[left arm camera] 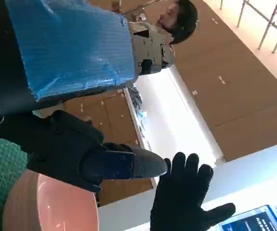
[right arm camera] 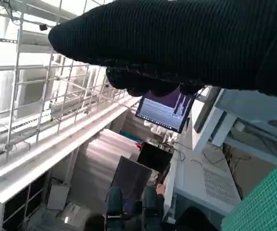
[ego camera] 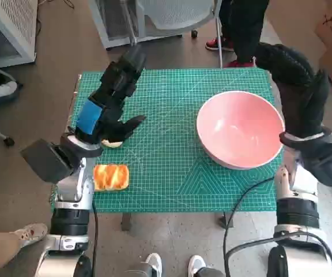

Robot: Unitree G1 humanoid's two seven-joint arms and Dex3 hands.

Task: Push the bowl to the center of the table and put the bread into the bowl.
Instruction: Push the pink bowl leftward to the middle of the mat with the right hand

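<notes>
the left hand point(ego camera: 111, 98) is raised above the left part of the green cutting mat point(ego camera: 166, 173), its blue-taped back up and its black fingers point(ego camera: 132, 123) spread, gripping nothing; in the left wrist view the same hand point(left arm camera: 76, 144) reaches out with one long finger stretched toward the bowl. the right hand point(ego camera: 295, 78), in its black knitted glove, is raised upright off to the right of the bowl, well above the height of its rim and not touching it. the left wrist view shows that glove point(left arm camera: 186, 192) with fingers apart and nothing in it.

the bowl point(ego camera: 241, 130) is wide, round and pale pink, smooth and glossy inside, with nothing in it. it sits on the right half of the mat, near the right edge.

the bread point(ego camera: 110, 176) is a small golden-orange loaf with a paler stripe across its top, lying at the near left of the mat, just beside the left forearm. a second pale piece point(ego camera: 112, 142) shows under the left hand, mostly hidden.

a person's shoes point(ego camera: 148, 264) show below the table.
</notes>
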